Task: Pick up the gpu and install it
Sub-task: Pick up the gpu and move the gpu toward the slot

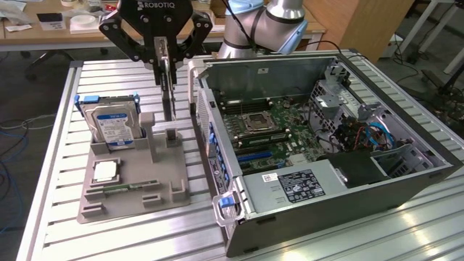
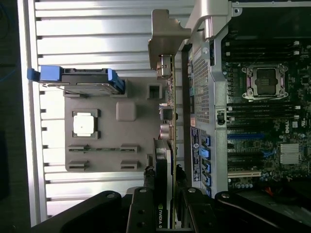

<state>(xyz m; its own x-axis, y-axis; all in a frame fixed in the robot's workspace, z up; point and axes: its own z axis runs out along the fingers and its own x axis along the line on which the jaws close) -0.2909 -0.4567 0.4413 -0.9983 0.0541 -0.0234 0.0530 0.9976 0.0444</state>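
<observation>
Gpu [image 1: 168,98] stands upright in the upper left of the exterior view (thin edge toward the camera), clamped in the gripper [image 1: 167,68], over the grey holder [image 1: 130,204] carrying the hard drive [image 1: 112,125], just beside the open computer case [image 1: 326,212].

Quick count: one open black metal computer case [image 1: 326,209], one grey plastic holder tray [image 1: 125,210], one silver hard drive with a blue-white label [image 1: 110,128], one square silver processor chip [image 1: 106,172], one narrow green memory stick [image 1: 119,188], one thin green-and-black gpu [image 1: 169,95].

Txt "ROBOTIQ" on gripper [image 1: 167,72]
</observation>
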